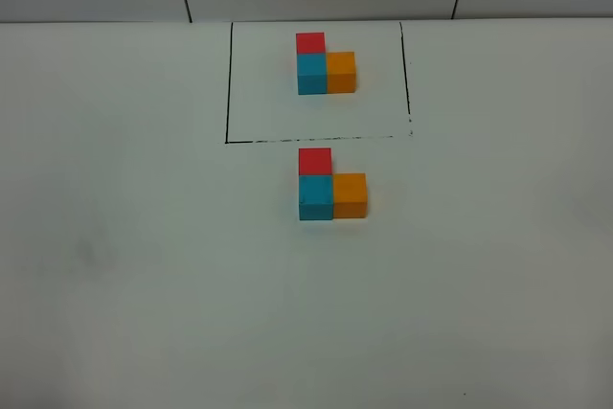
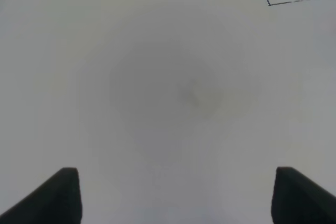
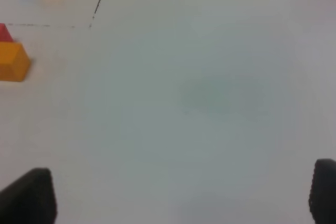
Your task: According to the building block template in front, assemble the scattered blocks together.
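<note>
Scattered blocks (image 1: 330,187) sit joined just outside the black frame (image 1: 228,83), copying the building block template (image 1: 325,64) inside it, apparently finished; hence left pincer (image 2: 176,195) and right pincer (image 3: 181,195) hang spread, empty.

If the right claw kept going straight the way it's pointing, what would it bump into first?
Probably just the bare white table. The right gripper is open, and the orange block sits off to one side of its line.

Neither arm shows in the high view. In its wrist view the left gripper (image 2: 176,195) has its jaws spread wide apart with nothing between them. The right gripper (image 3: 181,195) likewise stands wide open and holds nothing.
</note>
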